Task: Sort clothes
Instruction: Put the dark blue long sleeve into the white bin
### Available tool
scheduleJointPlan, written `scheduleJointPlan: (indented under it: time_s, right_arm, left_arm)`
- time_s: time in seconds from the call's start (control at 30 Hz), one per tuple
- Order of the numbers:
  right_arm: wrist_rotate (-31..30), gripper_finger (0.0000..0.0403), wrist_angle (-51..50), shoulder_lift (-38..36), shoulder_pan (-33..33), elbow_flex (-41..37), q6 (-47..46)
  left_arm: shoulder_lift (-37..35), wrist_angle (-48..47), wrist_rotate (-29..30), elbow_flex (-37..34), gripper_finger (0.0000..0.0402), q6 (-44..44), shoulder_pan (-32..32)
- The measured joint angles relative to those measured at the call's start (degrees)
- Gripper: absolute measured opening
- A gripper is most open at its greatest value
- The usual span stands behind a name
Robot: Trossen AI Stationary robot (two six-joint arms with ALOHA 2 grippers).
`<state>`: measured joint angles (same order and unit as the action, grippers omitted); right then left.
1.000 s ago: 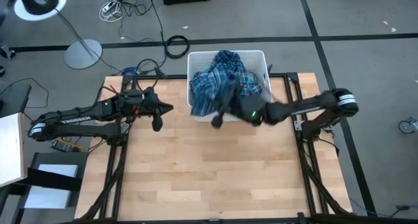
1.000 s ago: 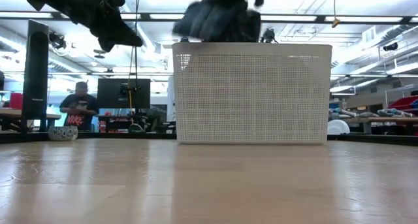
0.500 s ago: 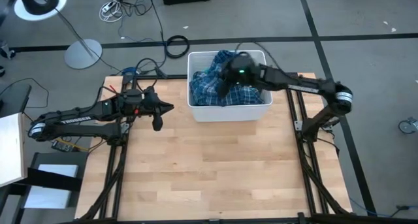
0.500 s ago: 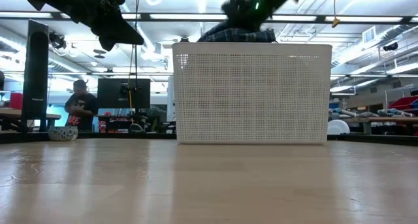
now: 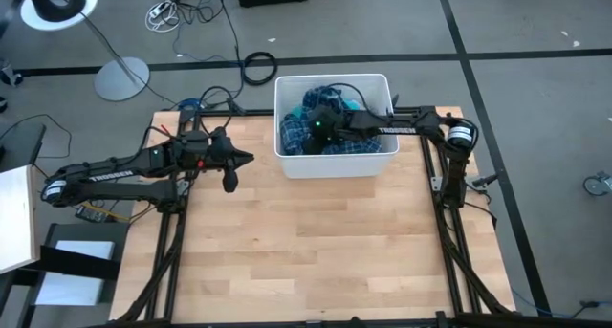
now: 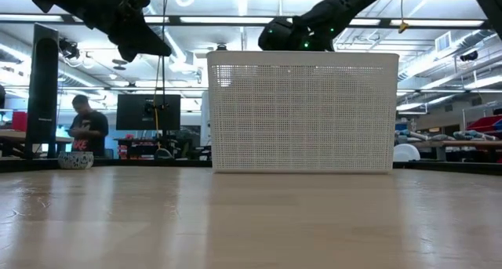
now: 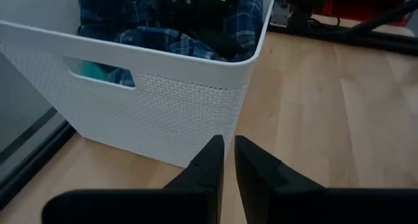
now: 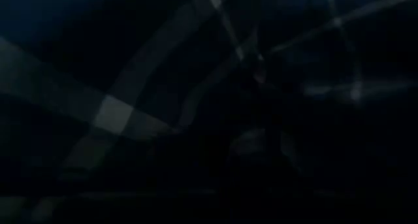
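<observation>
Reaching into the white bin [image 5: 331, 166]: right end effector [image 5: 318, 127] sunk among the clothes [image 5: 363, 142], navy plaid shirt [image 5: 296, 137] pressed around it, turquoise piece [image 5: 352, 105] just beyond. Finger state not discernible here. Left end effector [image 5: 232, 168] parked over bare worktop [image 5: 306, 242], well apart from the bin, waiting.

Low view: right arm [image 6: 302, 30] dipping over the bin's rim; tip hidden behind the perforated wall. Left end effector [image 6: 145, 38] hanging high, off to one side. Person [image 6: 85, 125] far behind, uninvolved.

Left wrist view: left fingers nearly touching, empty [image 7: 226, 160]; bin wall straight ahead, plaid cloth heaped below the rim.

Right wrist view: lens smothered in dark plaid fabric [image 8: 196, 106]; grip unreadable.

Advice for the step: pinch one garment only, gather a thick fold, lift straight up clear of the rim, avoid dragging neighbours or tipping the bin.
</observation>
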<state>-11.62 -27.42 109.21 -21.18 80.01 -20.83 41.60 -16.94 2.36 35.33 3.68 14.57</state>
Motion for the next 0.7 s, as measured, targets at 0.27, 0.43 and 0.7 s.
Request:
scheduleJointPlan:
  time_s: [0.27, 0.43, 0.7]
  right_arm:
    - [0.6, 0.0075, -1.3, -8.9, -0.7, -0.6, 3.8]
    - [-0.2, 0.0116, -0.8, -16.3, -0.8, -0.6, 4.3]
    - [1.2, 0.0141, 0.1, -25.6, -0.6, -0.5, 9.0]
  left_arm:
    - [0.0, -3.0, 0.0, 0.0, 0.0042, -0.4, 0.0]
    - [0.0, -3.2, 0.2, 0.0, 0.0042, -0.4, 0.0]
    - [0.0, 0.8, 0.6, 0.0, 0.0042, -0.4, 0.0]
